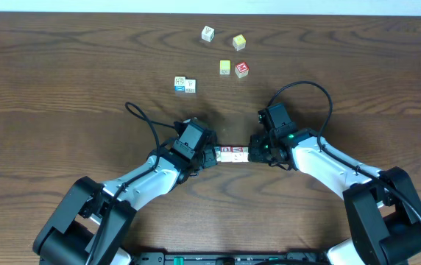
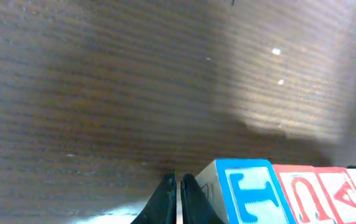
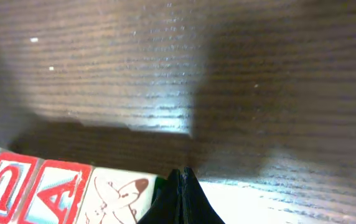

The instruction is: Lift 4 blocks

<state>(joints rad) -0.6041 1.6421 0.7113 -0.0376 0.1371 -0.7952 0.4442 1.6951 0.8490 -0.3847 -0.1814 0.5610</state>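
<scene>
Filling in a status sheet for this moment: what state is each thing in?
row of four blocks: end to end, pinched between both grippers.
left gripper: shut, tip against the row's T end.
right gripper: shut, tip against the row's picture end.
pair of pale cubes: resting side by side, loose.
white cube: resting, alone.
far yellow cube: resting, alone.
red-topped cube: resting, loose.
near yellow cube: resting beside it.

Left arm (image 1: 143, 179), right arm (image 1: 330, 163): jaws closed.
</scene>
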